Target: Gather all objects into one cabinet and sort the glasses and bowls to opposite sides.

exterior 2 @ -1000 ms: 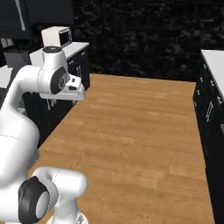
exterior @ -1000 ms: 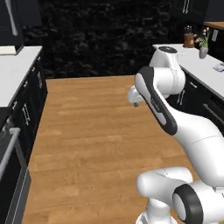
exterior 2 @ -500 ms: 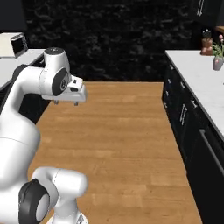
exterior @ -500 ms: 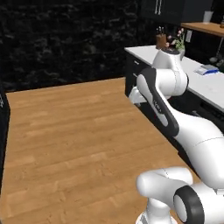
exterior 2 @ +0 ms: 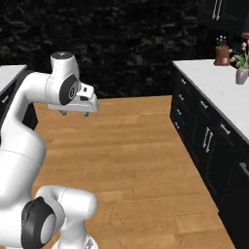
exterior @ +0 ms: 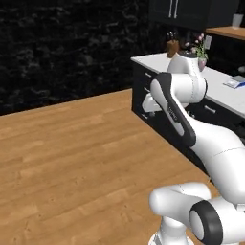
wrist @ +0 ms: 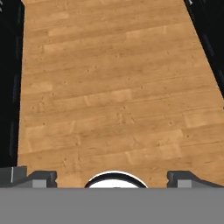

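My gripper point(exterior 2: 75, 113) hangs open at chest height over the wooden floor, with nothing between its fingers. It also shows beside the counter's end point(exterior: 149, 108). In the hand view the two fingertips point(wrist: 41, 177) stand wide apart above bare floorboards. A black upper cabinet point(exterior: 191, 9) with pale bar handles hangs shut above the counter, and it also shows at the top right point(exterior 2: 219, 12). The glasses and bowls are out of view.
A white-topped counter point(exterior 2: 214, 92) on black drawer units point(exterior 2: 202, 138) runs along the right. On it stand a knife block point(exterior 2: 222, 53) and a flower vase point(exterior 2: 242, 73). A dark stone wall point(exterior: 62, 43) closes the back. Wooden floor point(exterior: 72, 158) lies open to the left.
The whole picture has swung sideways because the base has turned. The right-hand counter and upper cabinet now show more fully. The arm holds the same pose, gripper still open.
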